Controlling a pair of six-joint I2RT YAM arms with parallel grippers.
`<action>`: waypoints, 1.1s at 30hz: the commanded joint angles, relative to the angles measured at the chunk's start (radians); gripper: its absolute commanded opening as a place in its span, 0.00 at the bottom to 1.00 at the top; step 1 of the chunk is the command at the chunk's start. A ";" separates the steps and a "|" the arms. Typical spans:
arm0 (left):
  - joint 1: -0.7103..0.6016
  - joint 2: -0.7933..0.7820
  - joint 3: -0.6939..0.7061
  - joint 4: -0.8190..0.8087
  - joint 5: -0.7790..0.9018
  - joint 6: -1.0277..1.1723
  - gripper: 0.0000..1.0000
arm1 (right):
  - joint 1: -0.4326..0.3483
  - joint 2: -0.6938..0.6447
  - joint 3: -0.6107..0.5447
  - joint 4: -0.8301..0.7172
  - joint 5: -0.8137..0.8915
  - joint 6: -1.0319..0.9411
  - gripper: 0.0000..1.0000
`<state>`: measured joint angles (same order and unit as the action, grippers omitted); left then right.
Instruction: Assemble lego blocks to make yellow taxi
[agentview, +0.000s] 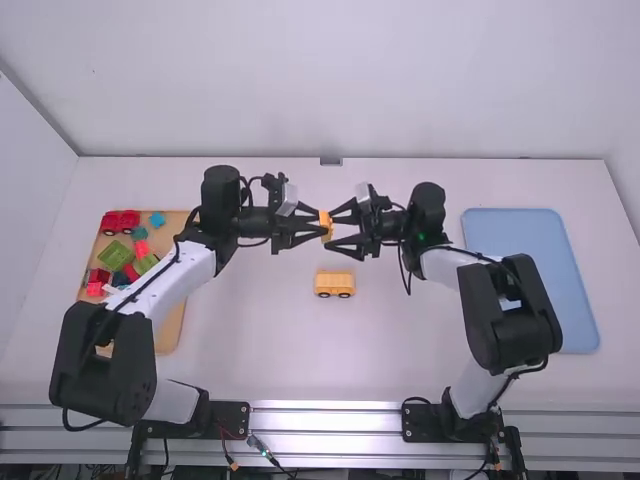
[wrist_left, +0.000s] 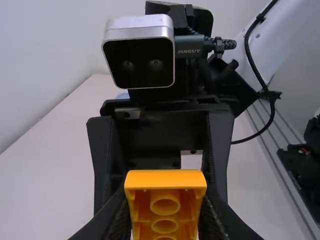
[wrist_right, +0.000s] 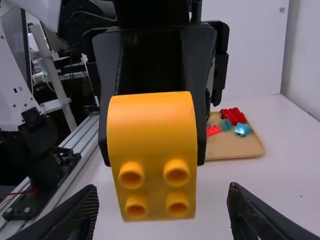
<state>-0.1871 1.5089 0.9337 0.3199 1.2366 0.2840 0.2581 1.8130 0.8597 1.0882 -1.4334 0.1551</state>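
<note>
Yellow wheeled block: the landmark (agentview: 335, 284), set down on the desk (agentview: 260, 345) between the two arms, studs up, two wheels showing on the side toward the arm bases
Yellow arch-topped block: (agentview: 326, 225) held up off the desk, just beyond the yellow wheeled block as seen from the arm bases and a touch to its left, tilted on its side, with four hollow studs facing the right arm and its open, tubed underside facing the left arm
Left end effector: (agentview: 321, 222) just beyond the yellow wheeled block, clamped on the yellow arch-topped block, a finger pressed to either side of it
Right end effector: (agentview: 331, 229) coming in from the right side, also just beyond the yellow wheeled block, its fingers apart with the studded face between and ahead of them; the right wrist view shows a gap on each side of the held piece
Wooden tray: (agentview: 172, 325) well to the left of the yellow wheeled block, partly hidden under the left arm, bearing a red wheeled block (agentview: 120, 222), a green block (agentview: 115, 255), a blue block (agentview: 157, 219) and other coloured pieces
Light blue tray: (agentview: 530, 245) well to the right of the yellow wheeled block, partly behind the right arm
</note>
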 joint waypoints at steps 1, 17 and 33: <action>-0.004 -0.018 -0.006 -0.006 0.031 -0.003 0.19 | 0.005 0.009 0.037 0.003 -0.006 0.002 0.63; 0.002 -0.019 -0.007 -0.008 0.002 0.000 0.19 | 0.032 0.009 0.038 0.005 -0.010 0.002 0.39; 0.002 -0.018 -0.007 -0.005 -0.003 0.000 0.99 | 0.020 0.009 0.038 0.004 -0.002 0.001 0.29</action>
<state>-0.1871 1.5089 0.9337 0.3115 1.2251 0.2802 0.2840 1.8130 0.8722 1.0882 -1.4284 0.1497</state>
